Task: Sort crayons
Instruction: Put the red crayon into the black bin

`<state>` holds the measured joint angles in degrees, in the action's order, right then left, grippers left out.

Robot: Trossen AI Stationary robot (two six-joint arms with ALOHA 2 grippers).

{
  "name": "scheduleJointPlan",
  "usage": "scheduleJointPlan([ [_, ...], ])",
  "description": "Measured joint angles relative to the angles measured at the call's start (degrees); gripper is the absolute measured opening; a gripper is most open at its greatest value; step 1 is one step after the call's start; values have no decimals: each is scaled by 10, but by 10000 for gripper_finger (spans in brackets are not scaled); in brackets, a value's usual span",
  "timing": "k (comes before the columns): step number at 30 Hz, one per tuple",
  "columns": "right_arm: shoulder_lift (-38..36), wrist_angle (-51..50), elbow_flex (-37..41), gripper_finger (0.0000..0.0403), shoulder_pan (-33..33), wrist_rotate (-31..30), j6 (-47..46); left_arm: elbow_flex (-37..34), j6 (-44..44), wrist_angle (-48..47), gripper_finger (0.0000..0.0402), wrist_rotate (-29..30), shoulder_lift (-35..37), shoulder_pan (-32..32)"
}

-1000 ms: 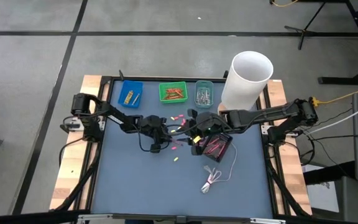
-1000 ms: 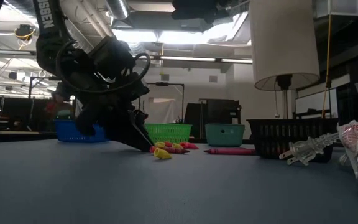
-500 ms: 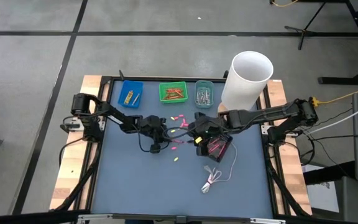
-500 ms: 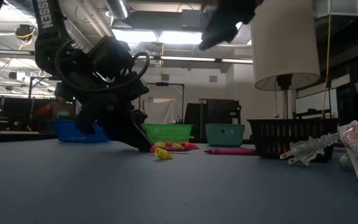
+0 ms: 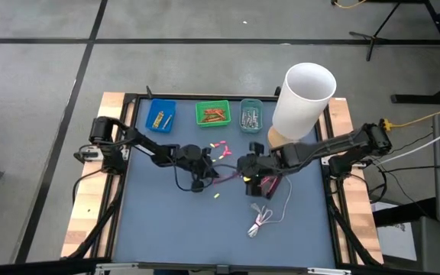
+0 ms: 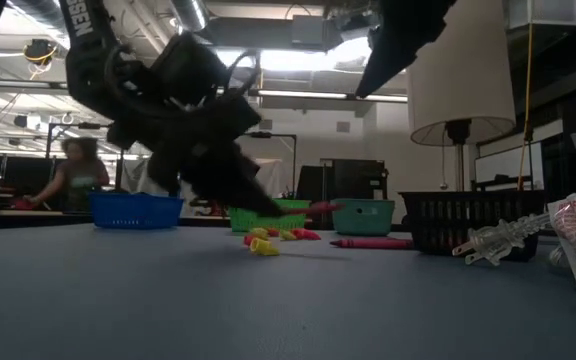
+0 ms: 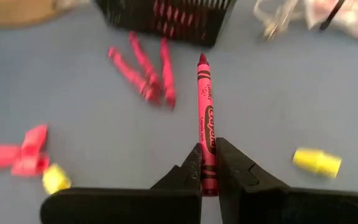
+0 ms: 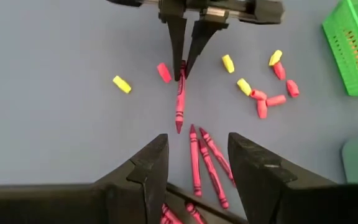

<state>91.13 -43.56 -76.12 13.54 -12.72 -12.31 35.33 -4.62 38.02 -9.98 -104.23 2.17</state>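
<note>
Left end effector (image 7: 208, 163) pinches a red crayon (image 7: 206, 115) by its blunt end, lifted just above mid-table; right end effector (image 8: 194, 163) hovers wide nearby. Gripped so far back, the crayon could pivot, slip or snap.

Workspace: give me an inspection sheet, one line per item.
Surface: blue-grey table top inside a black frame.
Job's things: red crayon clamped in the left gripper, lifted; three more crayons lie loose beside a black basket; blue tray, green tray and teal tray along the far edge.
Clutter: short pink and yellow pieces scattered; tall white cylinder.
Grippers: left shut on the crayon; right gripper open, above the loose crayons.
Cables: coiled white cable with plug.
Surroundings: a person sits behind the table.
</note>
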Motion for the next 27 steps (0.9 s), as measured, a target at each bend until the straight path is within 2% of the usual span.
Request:
scheduleJointPlan([
  [9, 0, -29, 0, 163, 20, -32, -9, 87, 1, 4, 6, 6, 1, -39],
  [13, 0, -55, 0, 163, 18, -33, -10, 120, 17, 0, 6, 51, 2, -57],
  [17, -5, -86, 0, 163, 18, -37, -8, 143, 70, 0, 6, 107, 2, -73],
  [21, -21, -129, 0, 163, 18, -69, -7, 155, 134, 2, 6, 137, -2, -84],
  [27, -50, -153, 0, 163, 18, -137, -7, 181, 178, -1, 6, 170, -46, -92],
])
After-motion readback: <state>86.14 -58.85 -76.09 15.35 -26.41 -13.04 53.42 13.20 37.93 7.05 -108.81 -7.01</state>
